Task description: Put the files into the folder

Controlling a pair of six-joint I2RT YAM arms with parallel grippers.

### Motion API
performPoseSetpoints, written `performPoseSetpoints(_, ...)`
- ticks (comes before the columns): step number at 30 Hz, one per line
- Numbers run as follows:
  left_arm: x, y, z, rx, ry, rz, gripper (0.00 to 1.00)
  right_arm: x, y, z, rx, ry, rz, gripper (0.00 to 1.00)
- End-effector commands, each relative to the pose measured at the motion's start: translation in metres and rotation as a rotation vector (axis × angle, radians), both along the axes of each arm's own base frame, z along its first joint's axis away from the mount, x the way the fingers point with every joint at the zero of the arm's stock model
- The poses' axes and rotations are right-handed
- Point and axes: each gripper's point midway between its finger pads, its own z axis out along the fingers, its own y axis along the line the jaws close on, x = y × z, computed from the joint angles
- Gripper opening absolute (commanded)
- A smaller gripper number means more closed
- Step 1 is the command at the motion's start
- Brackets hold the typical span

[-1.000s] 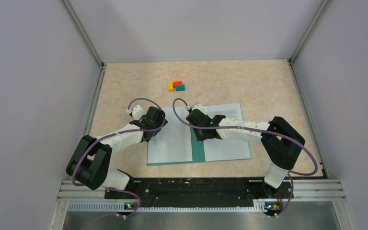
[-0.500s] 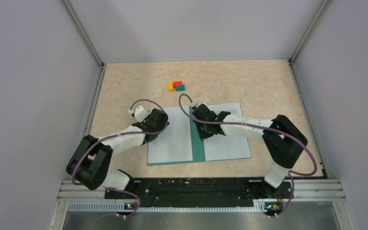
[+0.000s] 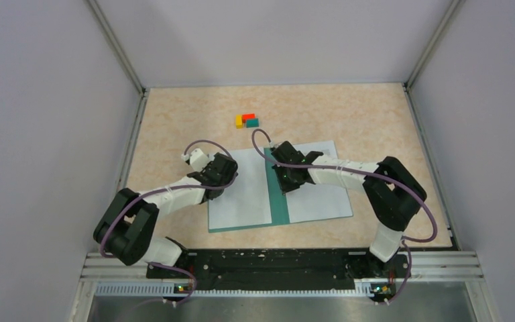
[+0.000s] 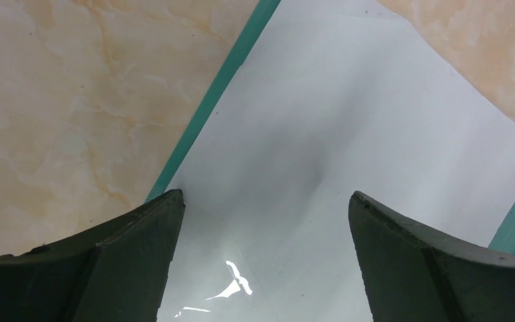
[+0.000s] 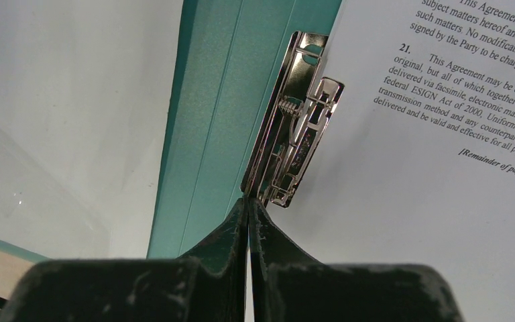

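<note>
The teal folder point(image 3: 278, 204) lies open on the table with white files on both halves, a blank sheet point(image 3: 241, 201) on the left and a printed sheet point(image 3: 322, 198) on the right. My left gripper point(image 3: 218, 180) is open and low over the blank sheet point(image 4: 349, 114), near the folder's teal left edge point(image 4: 201, 121). My right gripper point(image 3: 287, 178) is shut, its tips point(image 5: 249, 201) touching the near end of the metal clip point(image 5: 295, 121) on the teal spine point(image 5: 208, 134). The printed sheet point(image 5: 442, 134) lies beside the clip.
A yellow block point(image 3: 239, 121), a red block point(image 3: 248, 117) and a small teal block point(image 3: 252, 123) sit together behind the folder. Grey walls enclose the table on the left, back and right.
My right gripper has moved a little farther along the spine, and the folder has turned and shifted slightly with it. My left gripper has stayed open over the blank sheet.
</note>
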Motion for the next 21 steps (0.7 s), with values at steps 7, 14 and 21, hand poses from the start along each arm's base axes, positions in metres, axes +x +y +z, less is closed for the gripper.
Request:
performPoseSetpoints(7, -0.035, 0.023, -0.032, 0.088, 0.143, 0.012, 0.98, -0.013, -0.048, -0.039, -0.217, 0.101, -0.011, 0.0)
performPoseSetpoints(14, -0.034, 0.02, -0.033, 0.079, 0.139, 0.008, 0.98, -0.011, -0.039, -0.039, -0.19, 0.108, -0.007, 0.0)
performPoseSetpoints(21, -0.033, 0.015, -0.034, 0.078, 0.141, -0.001, 0.99, -0.011, -0.026, -0.036, -0.122, 0.118, -0.015, 0.0)
